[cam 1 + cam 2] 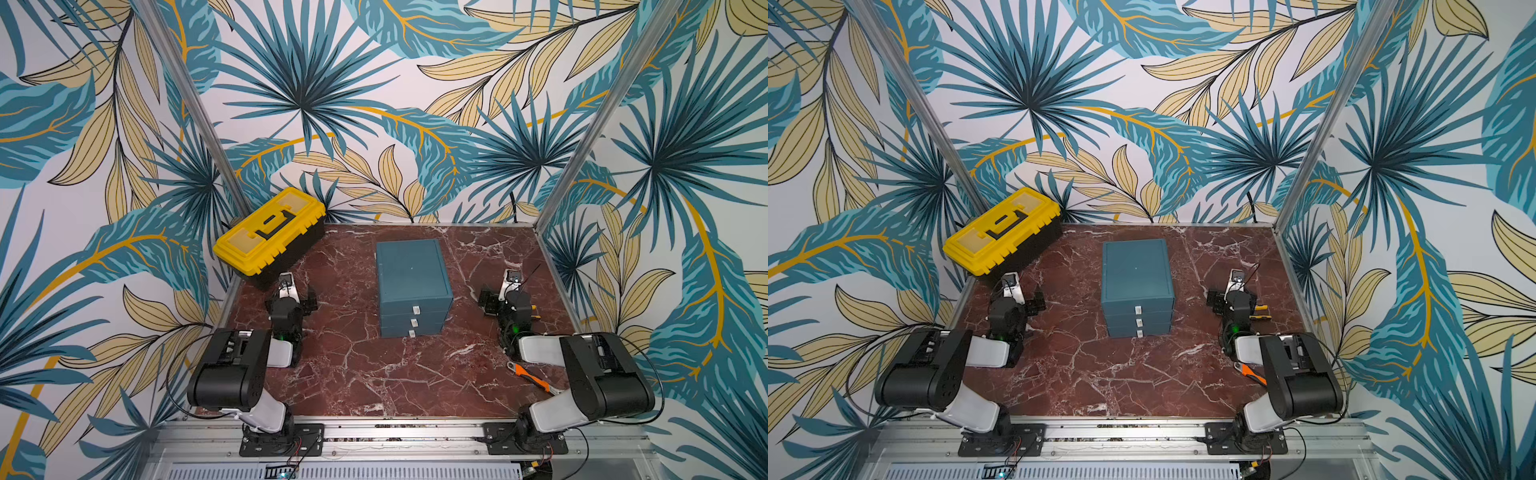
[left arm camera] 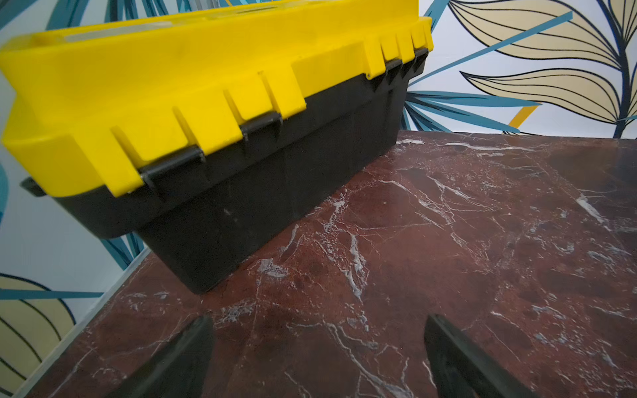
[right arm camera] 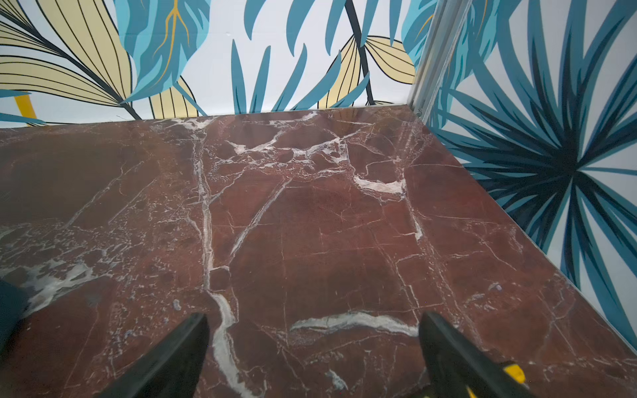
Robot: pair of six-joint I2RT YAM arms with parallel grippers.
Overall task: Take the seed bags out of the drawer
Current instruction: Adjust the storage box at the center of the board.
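Observation:
A blue cabinet [image 1: 411,282] [image 1: 1136,270] with three drawers [image 1: 414,322] stands mid-table in both top views, all three pushed in. The seed bags are hidden. My left gripper [image 1: 291,293] [image 1: 1015,297] rests left of the cabinet, facing the yellow toolbox. Its fingers [image 2: 193,351] stand wide apart over bare marble, so the left gripper [image 2: 317,322] is open and empty. My right gripper [image 1: 509,291] [image 1: 1235,293] rests right of the cabinet. In the right wrist view the right gripper [image 3: 313,318] is also open, with only marble between its fingers [image 3: 448,348].
A yellow and black toolbox [image 1: 270,228] [image 2: 206,103] sits shut at the back left corner. An orange-handled wrench [image 1: 530,376] [image 1: 1252,372] lies near the right arm's base. A small yellow and black object [image 1: 1260,312] lies beside the right gripper. Walls enclose the marble table [image 1: 374,374].

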